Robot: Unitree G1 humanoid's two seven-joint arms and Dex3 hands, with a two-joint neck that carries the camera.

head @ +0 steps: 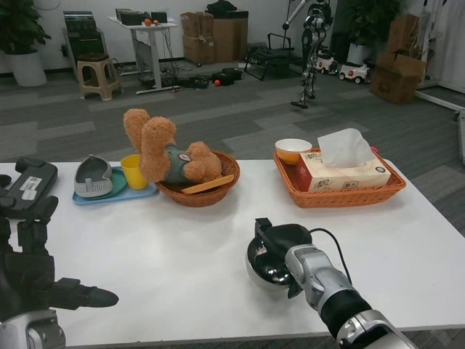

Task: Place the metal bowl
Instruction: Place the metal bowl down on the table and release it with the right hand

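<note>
A shiny metal bowl (263, 269) sits on the white table (182, 240) near its front edge, right of centre. My right hand (280, 238) lies over the bowl's rim, its fingers reaching into and around the bowl, which it grips. My left hand (33, 240) is at the far left edge of the table, away from the bowl, with nothing in it; one finger points right at the lower left.
At the back stand a round wicker basket (200, 190) with a teddy bear (171, 154), a blue tray (109, 193) with a grey dish and a yellow cup (134, 171), and an orange basket (341, 190) holding a tissue box and small bowl (293, 150).
</note>
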